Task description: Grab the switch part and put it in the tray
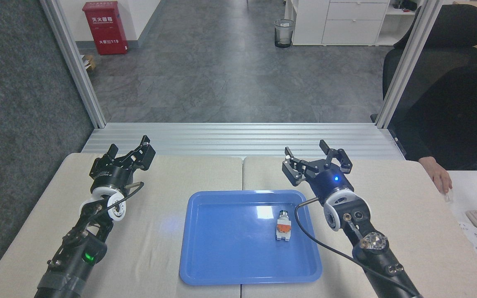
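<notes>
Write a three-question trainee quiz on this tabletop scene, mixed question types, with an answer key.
1. True or false: the switch part lies inside the tray.
2. Which gripper is nearer the switch part? A) left gripper B) right gripper
3. Fill in: the right gripper's jaws are ____ and hold nothing.

Key: 1 true. 2 B. 3 open.

"119" on red cabinet [104, 27]
</notes>
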`<action>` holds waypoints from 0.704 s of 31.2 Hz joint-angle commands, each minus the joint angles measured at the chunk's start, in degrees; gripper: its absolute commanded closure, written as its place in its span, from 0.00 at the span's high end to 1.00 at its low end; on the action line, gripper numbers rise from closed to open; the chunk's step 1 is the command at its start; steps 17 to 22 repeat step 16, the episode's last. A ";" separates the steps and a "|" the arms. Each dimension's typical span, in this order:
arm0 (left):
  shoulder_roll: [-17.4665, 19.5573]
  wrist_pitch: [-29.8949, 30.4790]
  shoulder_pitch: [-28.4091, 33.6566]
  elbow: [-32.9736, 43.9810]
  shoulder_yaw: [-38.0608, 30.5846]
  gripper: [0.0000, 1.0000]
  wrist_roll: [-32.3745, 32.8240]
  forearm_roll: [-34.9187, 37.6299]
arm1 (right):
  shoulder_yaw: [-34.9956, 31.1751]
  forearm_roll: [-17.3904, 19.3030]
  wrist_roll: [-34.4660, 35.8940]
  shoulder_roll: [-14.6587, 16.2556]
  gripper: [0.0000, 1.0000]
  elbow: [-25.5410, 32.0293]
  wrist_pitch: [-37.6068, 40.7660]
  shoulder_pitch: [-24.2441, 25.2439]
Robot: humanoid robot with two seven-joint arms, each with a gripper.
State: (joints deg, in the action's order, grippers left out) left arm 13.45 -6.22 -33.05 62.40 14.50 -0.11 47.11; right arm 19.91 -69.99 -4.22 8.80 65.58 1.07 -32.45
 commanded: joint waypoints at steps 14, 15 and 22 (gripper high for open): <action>0.00 -0.02 0.00 0.00 0.00 1.00 0.02 0.00 | -6.02 5.65 10.55 14.93 1.00 -12.06 4.90 -1.04; 0.00 -0.02 0.00 0.00 0.00 1.00 0.02 0.00 | -6.11 6.87 10.55 15.02 1.00 -11.71 4.90 -0.51; 0.00 -0.02 0.00 0.00 0.00 1.00 0.02 0.00 | -6.20 7.41 10.81 15.11 1.00 -11.61 4.90 0.01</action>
